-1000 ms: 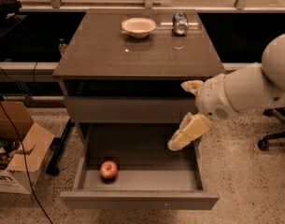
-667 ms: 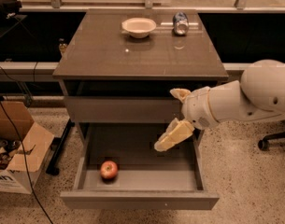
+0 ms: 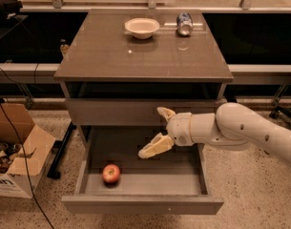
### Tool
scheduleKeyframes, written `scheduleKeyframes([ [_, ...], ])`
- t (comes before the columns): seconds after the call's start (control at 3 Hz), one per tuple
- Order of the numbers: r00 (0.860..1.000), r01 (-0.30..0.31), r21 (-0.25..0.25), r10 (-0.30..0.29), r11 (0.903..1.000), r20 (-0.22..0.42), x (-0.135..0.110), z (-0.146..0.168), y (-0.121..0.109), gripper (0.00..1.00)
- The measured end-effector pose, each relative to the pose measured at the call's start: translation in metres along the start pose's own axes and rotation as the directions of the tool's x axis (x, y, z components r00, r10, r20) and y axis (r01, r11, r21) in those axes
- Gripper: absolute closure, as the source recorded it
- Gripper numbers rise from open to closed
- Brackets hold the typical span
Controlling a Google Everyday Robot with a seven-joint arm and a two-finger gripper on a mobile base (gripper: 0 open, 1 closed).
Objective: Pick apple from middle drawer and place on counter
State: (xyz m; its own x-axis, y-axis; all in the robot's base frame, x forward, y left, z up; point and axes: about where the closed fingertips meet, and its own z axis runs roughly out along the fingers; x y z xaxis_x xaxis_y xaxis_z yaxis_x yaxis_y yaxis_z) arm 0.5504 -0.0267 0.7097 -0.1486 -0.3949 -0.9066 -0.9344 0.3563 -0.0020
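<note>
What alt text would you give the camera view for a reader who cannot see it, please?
An open, empty gripper hangs over the pulled-out middle drawer, to the right of and apart from the apple lying near its front left. A white bowl and a can sit at the back of the counter.

Single high front view, angled down; jaws over middle drawer [image 3: 143, 205].

arm [image 3: 240, 130]: white, smooth, rounded, dotted with small dark screws | end effector [image 3: 150, 131]: cream-yellow fingers, seen over middle drawer [image 3: 183, 168]
</note>
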Motion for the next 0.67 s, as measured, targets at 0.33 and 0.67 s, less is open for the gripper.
scheduleKeyframes([
  [0.33, 1.000, -0.004, -0.003, 0.004, 1.0000, 0.000, 0.0018, 0.0007, 0.0004, 0.00],
  [0.67, 1.000, -0.004, 0.021, 0.004, 0.9998, -0.020, 0.0109, 0.0034, 0.0012, 0.00],
])
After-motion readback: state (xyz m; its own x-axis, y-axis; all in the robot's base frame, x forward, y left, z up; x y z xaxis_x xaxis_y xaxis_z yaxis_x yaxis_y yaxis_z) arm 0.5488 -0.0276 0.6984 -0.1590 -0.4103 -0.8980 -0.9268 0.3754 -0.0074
